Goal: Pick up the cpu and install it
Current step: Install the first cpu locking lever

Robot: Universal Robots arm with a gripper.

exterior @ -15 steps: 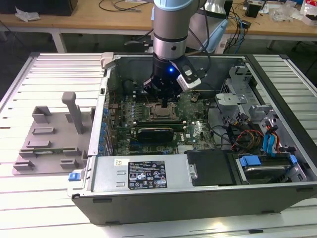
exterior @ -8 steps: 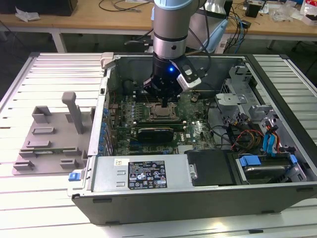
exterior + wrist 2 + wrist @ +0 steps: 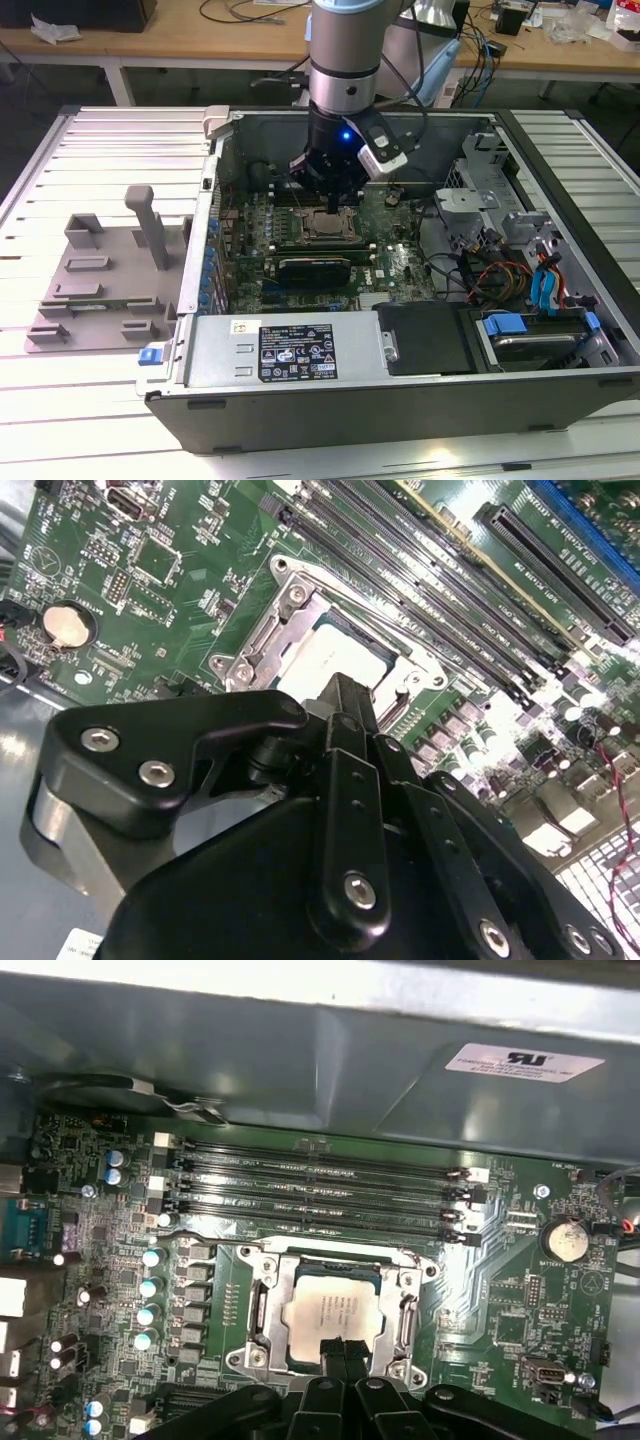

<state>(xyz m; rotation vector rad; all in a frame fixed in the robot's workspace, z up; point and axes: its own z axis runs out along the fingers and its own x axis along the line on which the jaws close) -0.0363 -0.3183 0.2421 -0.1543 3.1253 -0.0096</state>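
The black gripper [image 3: 345, 692] looms nearest the camera, its bolted links and knuckles folding in to one narrow tip with the fingers drawn together. That tip hangs at the near edge of the cpu [image 3: 335, 660], whether touching it cannot be told. The cpu lies flat, its pale silver top up, inside the socket [image 3: 262, 640], whose metal frame with screw heads at the corners surrounds it. Around the socket spreads the green motherboard [image 3: 180, 560]. Just beyond the socket run long black memory slots [image 3: 430, 580] side by side, and farther still a dark expansion slot [image 3: 555, 565]. A round coin battery [image 3: 68, 627] sits well apart from the socket, near the board's edge.
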